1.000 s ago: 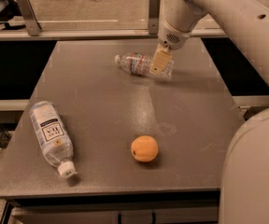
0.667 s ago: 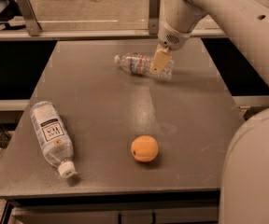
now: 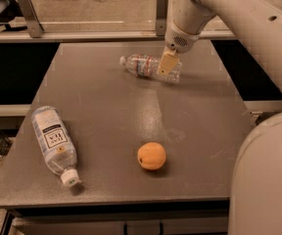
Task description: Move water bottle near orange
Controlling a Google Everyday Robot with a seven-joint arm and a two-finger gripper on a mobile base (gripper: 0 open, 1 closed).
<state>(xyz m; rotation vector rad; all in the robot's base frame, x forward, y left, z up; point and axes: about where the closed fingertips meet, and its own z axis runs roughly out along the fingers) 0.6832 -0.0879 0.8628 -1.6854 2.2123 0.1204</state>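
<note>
The water bottle [image 3: 143, 66] lies on its side at the back middle of the grey table [image 3: 106, 106], cap pointing left, with its red-and-blue label band showing. My gripper [image 3: 166, 64] is down over the bottle's right half, in contact with it, its tan tip in front of the bottle's body. The orange [image 3: 152, 155] sits toward the front middle of the table, well in front of the bottle and apart from it.
A fatter bottle with a large white label [image 3: 53, 143] lies on its side at the front left, cap toward the front edge. A metal rail [image 3: 92, 33] runs behind the table. My arm's white body [image 3: 268, 180] fills the right side.
</note>
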